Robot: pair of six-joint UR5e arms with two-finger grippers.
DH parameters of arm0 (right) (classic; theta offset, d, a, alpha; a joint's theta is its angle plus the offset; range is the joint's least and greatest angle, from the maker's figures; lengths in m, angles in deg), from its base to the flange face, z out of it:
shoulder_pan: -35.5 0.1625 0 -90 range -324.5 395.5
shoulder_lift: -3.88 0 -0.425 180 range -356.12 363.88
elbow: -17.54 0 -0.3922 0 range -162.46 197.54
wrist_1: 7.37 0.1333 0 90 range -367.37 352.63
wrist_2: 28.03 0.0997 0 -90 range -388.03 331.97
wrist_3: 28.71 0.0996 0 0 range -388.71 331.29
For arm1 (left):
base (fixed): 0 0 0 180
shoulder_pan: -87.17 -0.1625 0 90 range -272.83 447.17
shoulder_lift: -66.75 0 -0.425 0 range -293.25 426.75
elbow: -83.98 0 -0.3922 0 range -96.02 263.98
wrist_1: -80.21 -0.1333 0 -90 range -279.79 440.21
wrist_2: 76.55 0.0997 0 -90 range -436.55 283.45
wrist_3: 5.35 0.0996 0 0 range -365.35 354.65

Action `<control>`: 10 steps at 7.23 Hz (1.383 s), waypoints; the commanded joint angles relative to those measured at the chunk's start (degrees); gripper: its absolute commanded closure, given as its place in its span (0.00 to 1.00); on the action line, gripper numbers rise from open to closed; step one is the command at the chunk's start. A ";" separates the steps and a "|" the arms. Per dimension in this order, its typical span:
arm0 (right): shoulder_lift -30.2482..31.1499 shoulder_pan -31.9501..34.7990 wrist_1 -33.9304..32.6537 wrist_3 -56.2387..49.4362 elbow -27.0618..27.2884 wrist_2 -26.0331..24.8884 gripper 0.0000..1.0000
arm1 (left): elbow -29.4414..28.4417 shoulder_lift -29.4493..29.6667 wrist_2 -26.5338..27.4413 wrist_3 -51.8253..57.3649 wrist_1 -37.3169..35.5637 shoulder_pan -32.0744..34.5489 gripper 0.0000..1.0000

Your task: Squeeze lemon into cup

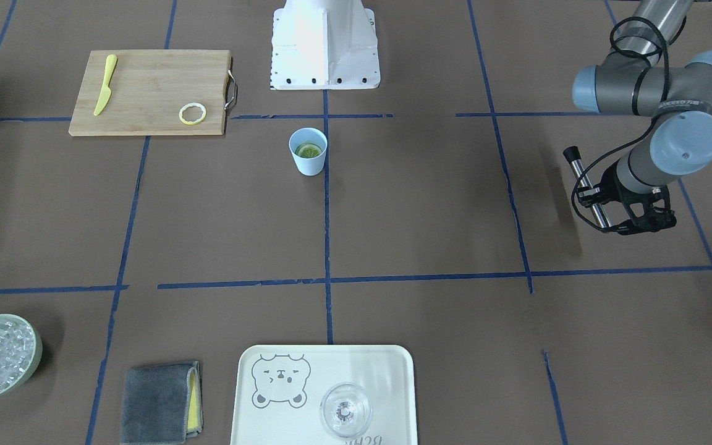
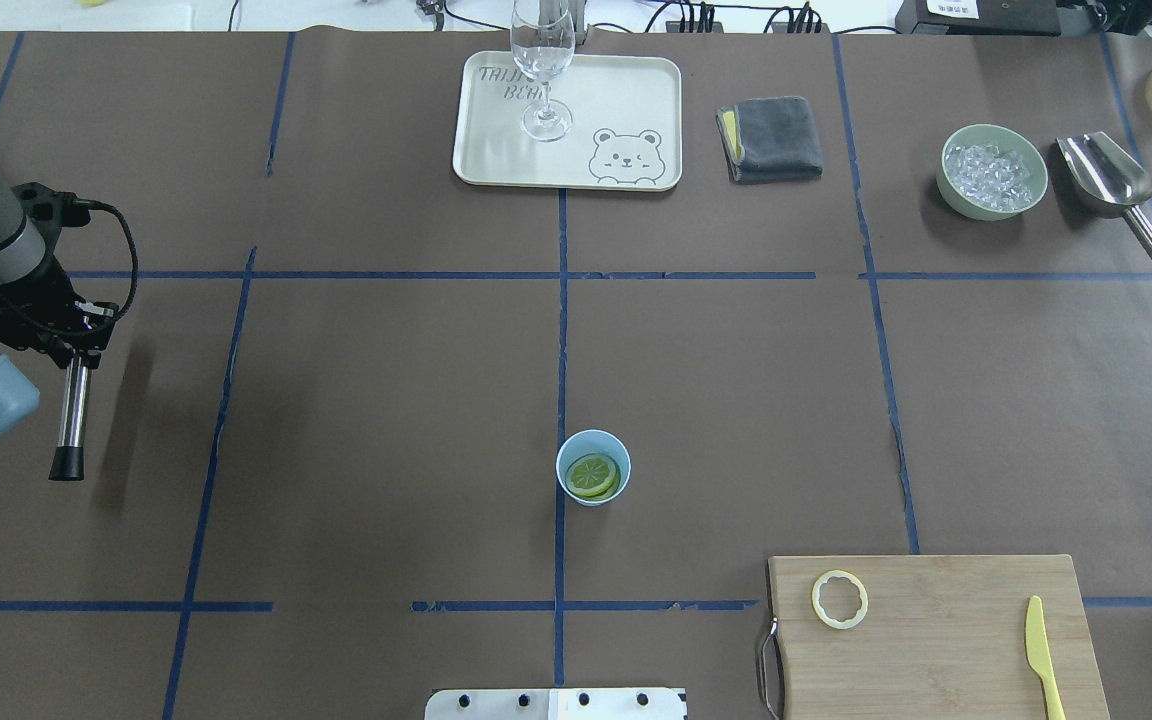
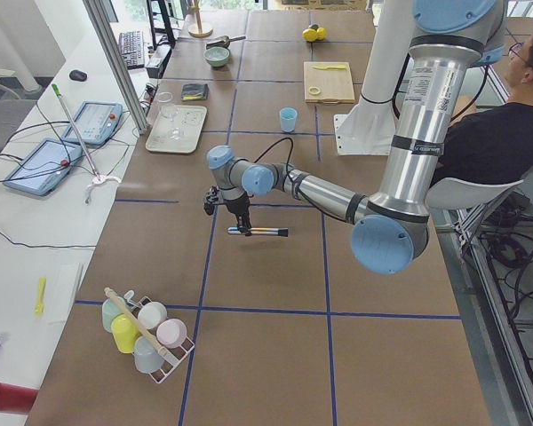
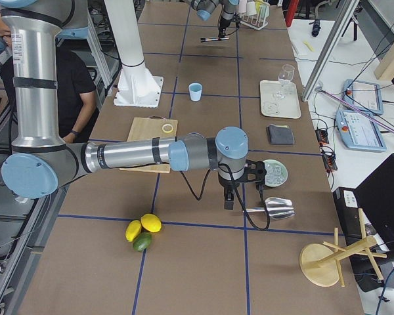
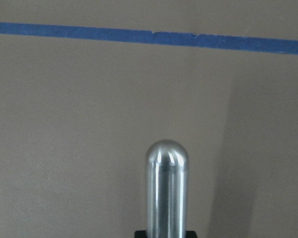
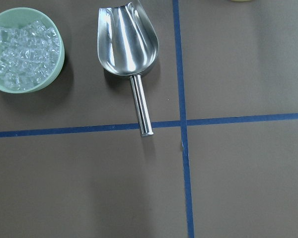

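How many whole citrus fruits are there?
3, clustered at the table's end on the robot's right: a long yellow fruit, a rounder yellow fruit, a green fruit. Others may be hidden.

Bright, even overhead light, soft shadows. White metal robot base (image 1: 325,46) blown out front-on; glare streaks on shiny steel scoop (image 6: 128,42). Polished steel rod (image 5: 167,188) slightly soft in left wrist view.

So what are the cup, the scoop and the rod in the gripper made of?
Cup: probably plastic, matte light blue, smooth with no glare. Scoop: metal, likely steel, polished; it mirrors the light in bright streaks. Rod in the left gripper: shiny metal with the same streaks, with a dull black tip, maybe rubber or plastic.
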 commanded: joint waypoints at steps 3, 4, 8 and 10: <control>0.10 0.00 0.00 -0.09 -0.08 -0.05 0.00 | -0.01 -0.88 0.03 -0.59 2.63 -0.09 0.01; 0.10 0.00 0.00 -0.09 0.00 -0.05 0.00 | 0.17 -0.88 0.03 -0.60 2.63 -0.09 0.00; 2.81 0.35 4.02 -0.79 -0.43 0.21 0.00 | 2.37 1.32 -0.32 15.91 2.63 12.95 0.00; 4.41 0.53 4.83 -0.71 -0.43 0.39 0.00 | 1.66 0.97 -0.49 31.23 2.11 22.45 0.00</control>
